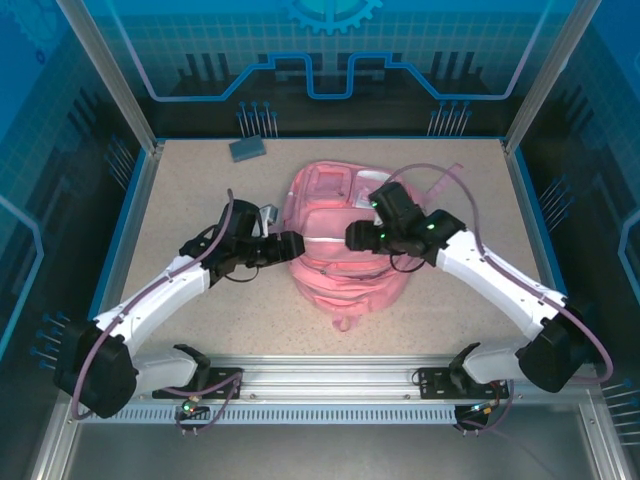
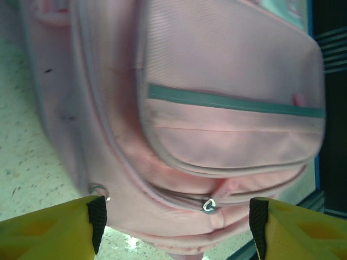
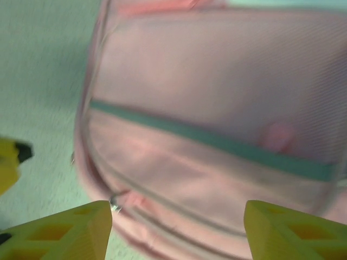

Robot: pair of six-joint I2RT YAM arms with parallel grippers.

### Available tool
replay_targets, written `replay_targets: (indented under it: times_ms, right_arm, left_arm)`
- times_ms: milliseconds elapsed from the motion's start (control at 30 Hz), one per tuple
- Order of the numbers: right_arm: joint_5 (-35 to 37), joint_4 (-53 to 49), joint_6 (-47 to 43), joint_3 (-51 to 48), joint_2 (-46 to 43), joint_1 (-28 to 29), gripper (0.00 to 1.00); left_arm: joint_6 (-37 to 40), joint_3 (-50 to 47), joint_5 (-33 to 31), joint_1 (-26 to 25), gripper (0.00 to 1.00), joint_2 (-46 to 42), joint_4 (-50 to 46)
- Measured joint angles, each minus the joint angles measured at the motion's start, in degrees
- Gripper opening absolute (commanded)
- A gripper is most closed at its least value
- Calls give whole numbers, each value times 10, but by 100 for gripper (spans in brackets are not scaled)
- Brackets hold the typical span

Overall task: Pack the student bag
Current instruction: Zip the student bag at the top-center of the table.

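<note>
Lying mid-surface point(image 1: 180, 190), the student bag point(image 1: 345, 285) is sitting between left tool point(image 1: 298, 246) and right tool point(image 1: 351, 236), both gaping wide, grasping nothing.

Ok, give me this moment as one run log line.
student bag: lying on table | left gripper: open, at bag's edge | right gripper: open, over bag | held: nothing
</note>
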Motion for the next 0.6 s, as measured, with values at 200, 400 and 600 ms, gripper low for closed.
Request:
replay_targets:
  times_ms: [200, 400, 600]
  right_arm:
    - [-12, 14, 63, 14, 70, 81, 60]
    - [-15, 32, 94, 19, 118, 88, 59]
    - [-11, 37, 132, 19, 127, 88, 58]
  left_arm:
    - [-72, -31, -12, 0, 69, 5, 22]
    - [-116, -33, 3, 1, 66, 49, 70]
    - [-132, -33, 12, 1, 60, 89, 85]
